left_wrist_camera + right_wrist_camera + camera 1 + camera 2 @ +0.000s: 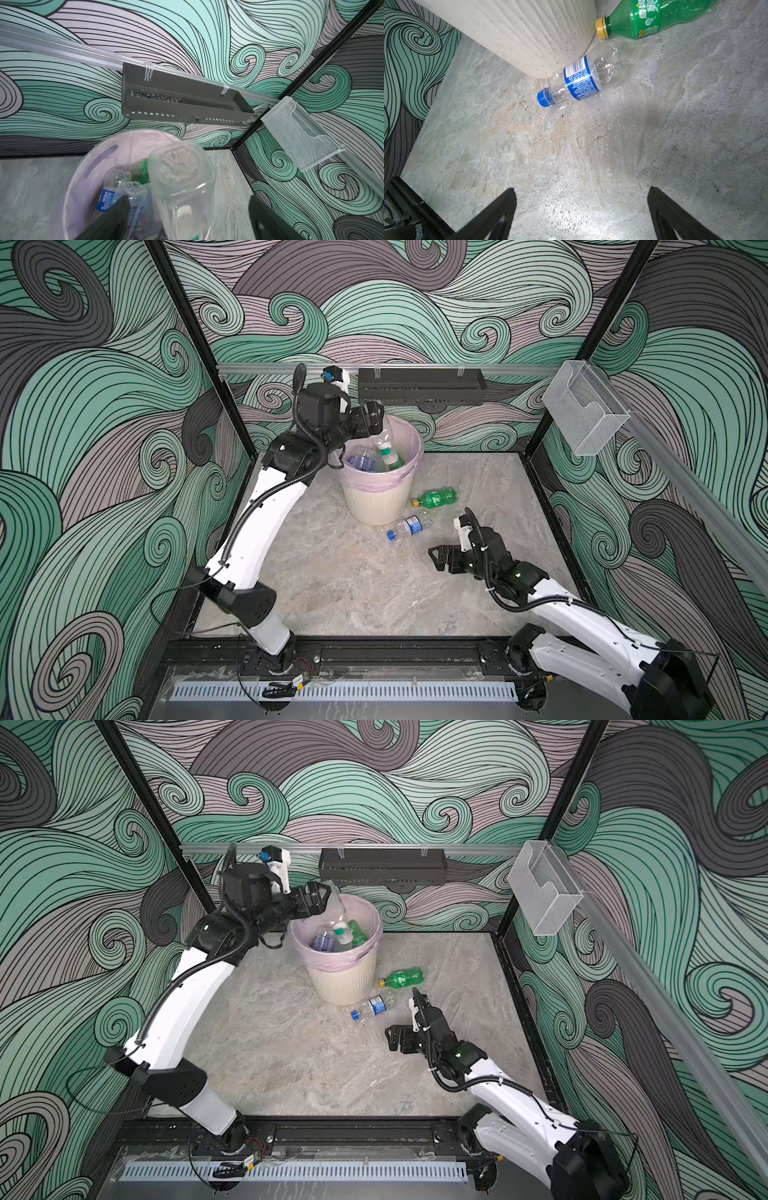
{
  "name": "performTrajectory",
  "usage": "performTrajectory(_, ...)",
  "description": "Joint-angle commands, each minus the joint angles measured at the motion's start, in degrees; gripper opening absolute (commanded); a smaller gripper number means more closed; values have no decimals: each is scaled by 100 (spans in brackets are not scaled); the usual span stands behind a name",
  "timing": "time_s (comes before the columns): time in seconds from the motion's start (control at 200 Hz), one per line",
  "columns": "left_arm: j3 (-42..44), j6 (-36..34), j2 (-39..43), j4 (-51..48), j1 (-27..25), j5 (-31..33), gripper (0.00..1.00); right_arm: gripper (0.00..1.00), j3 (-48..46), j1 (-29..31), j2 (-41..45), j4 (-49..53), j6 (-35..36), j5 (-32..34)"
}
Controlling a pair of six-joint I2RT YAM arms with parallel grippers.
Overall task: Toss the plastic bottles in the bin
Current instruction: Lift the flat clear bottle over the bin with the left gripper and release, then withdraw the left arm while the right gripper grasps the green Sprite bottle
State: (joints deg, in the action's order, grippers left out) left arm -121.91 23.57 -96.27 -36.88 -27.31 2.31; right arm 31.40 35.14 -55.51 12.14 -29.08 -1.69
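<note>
The bin, cream, ribbed and lined with a pink bag, stands at the back of the floor. Several plastic bottles lie inside it. My left gripper hangs open over its rim. A clear bottle sits loose between the spread fingers, cap down into the bin. A green bottle and a blue-labelled clear bottle lie on the floor against the bin's right side. My right gripper is open and empty, low, just short of the blue-labelled bottle.
A long black perforated tray hangs on the back wall rail just above the bin. A white metal mesh box is mounted on the right wall. Patterned walls close in the stone-look floor on three sides.
</note>
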Motion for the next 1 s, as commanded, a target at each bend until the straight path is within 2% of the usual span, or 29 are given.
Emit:
performTrajectory(0.0, 227, -157, 95, -579, 37, -282, 92, 100, 218, -11, 136, 323, -135, 291)
performTrajectory(0.165, 2378, -243, 1532, 193, 62, -103, 95, 100, 135, -218, 400, 165, -335, 594)
performTrajectory(0.275, 3342, -361, 2464, 1, 91, 82, 95, 100, 384, -569, 232, 296, -304, 911)
performTrajectory(0.36, 4026, -399, 3140, -163, 101, 245, 95, 100, 572, -966, -106, 117, -327, 762)
performTrajectory(0.485, 5087, -371, 4150, -206, 106, 537, 96, 100, 834, -1716, -908, -507, -783, -74)
performTrajectory(0.595, 5832, -448, 4913, -402, 106, 868, 97, 100, 1280, -2109, -1774, -771, -1172, -454)
performTrajectory(0.791, 6796, -571, 5891, -630, 120, 1105, 99, 100, 2224, -2134, -3250, -1073, -1506, -492)
performTrajectory(0.996, 7200, -298, 6285, -758, 112, 1149, 99, 100, 3064, -2122, -4643, -1249, -1893, -258)
